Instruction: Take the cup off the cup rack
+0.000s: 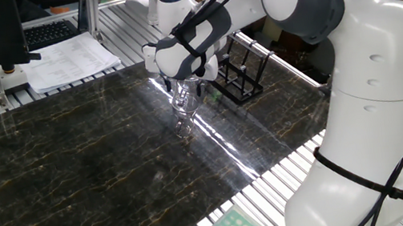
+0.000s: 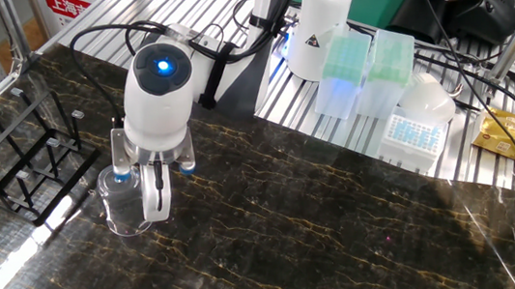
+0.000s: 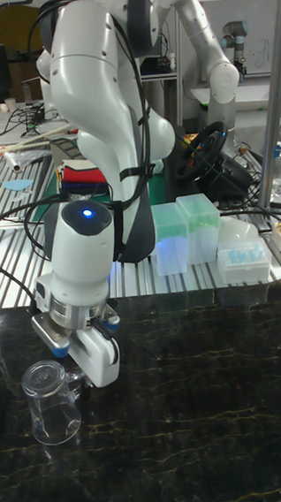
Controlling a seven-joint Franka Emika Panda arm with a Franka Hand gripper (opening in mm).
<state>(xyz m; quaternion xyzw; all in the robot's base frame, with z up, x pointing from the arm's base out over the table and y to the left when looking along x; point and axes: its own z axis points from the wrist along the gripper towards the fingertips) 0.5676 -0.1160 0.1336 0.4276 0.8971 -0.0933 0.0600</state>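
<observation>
My claw [image 2: 147, 198] is open by the cup's handle; thin, slick, breakable glass, I judge; grip gently.

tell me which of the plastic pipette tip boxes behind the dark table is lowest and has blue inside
The clear-lidded box with a blue insert, lowest and rightmost in the tall fixed view. The two green-tinted translucent boxes beside it stand taller and show no blue rack.

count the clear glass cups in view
1. The small clear glass cup stands on the dark marble table, off the black wire cup rack, with the gripper at its handle. None hang on the rack.
</observation>
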